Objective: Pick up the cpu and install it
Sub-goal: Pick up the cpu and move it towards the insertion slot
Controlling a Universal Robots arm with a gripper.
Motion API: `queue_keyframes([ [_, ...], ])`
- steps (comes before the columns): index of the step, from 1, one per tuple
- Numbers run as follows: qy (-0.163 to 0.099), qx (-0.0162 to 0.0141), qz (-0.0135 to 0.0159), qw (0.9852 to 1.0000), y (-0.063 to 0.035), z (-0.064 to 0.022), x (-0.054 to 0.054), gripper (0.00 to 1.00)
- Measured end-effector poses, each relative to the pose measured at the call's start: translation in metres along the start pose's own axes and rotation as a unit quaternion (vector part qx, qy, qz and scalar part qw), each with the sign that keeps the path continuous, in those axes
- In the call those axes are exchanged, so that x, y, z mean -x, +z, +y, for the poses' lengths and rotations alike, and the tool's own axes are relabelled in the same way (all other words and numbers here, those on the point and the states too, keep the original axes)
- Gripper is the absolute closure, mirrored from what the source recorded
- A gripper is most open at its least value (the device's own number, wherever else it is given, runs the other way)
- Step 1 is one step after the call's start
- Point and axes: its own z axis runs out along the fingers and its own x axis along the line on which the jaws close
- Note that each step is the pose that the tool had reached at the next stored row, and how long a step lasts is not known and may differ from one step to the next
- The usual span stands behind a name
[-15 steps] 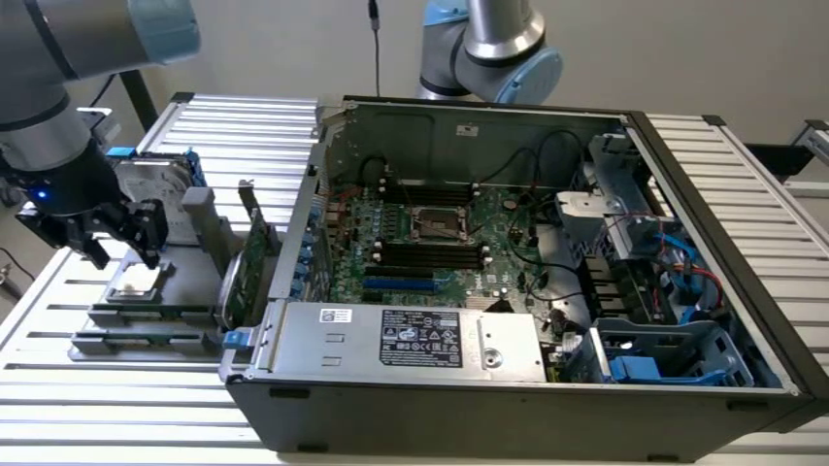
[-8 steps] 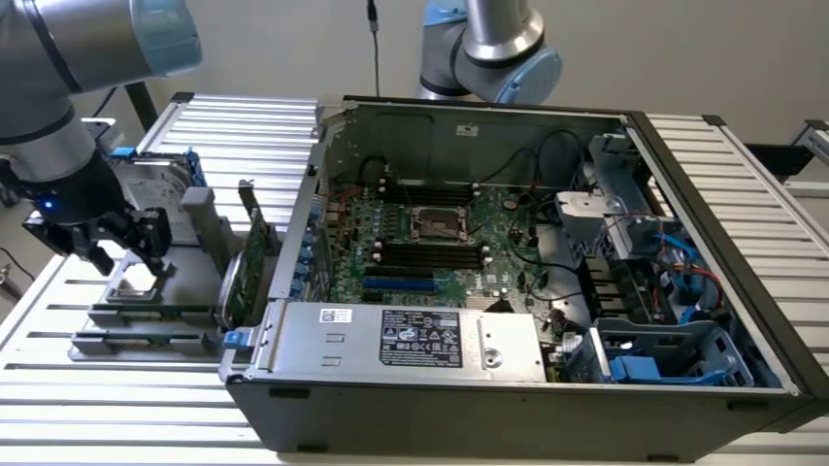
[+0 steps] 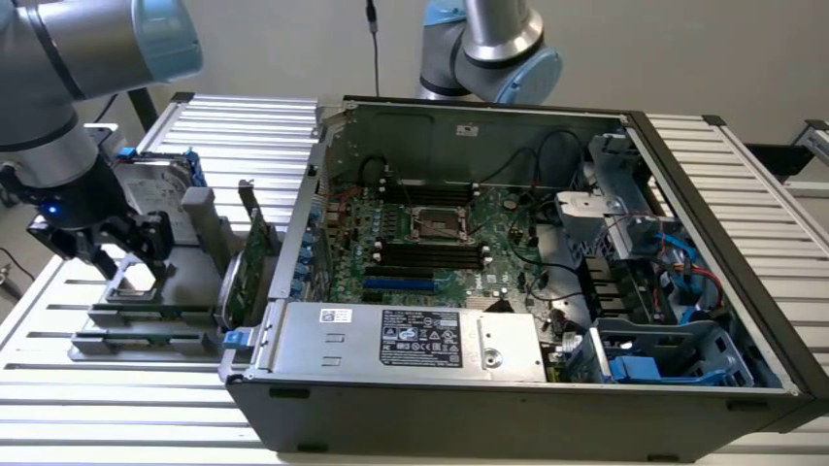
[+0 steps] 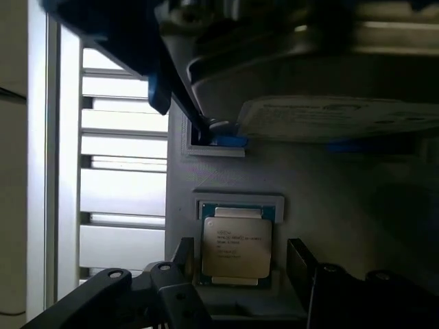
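Pickup step: the wide-open gripper [image 3: 130,270] straddles the cpu [image 4: 235,248] in its grey holder [image 4: 343,199], gripping nothing yet.

The cpu [image 4: 235,248], a small square chip with a pale silver top bearing printed lines and a thin dark rim, lies flat in a shallow recess of the grey tray [image 4: 343,199].
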Motion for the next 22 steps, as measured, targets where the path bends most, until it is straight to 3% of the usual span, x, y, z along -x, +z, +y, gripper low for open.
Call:
queue_keyframes([
  [5,0.000,-0.0001,-0.0017,1.0000,0.0032,0.0000,-0.0007,0.35],
  [22,0.009,-0.0009,-0.0030,1.0000,0.0099,0.0004,-0.0027,0.35],
])
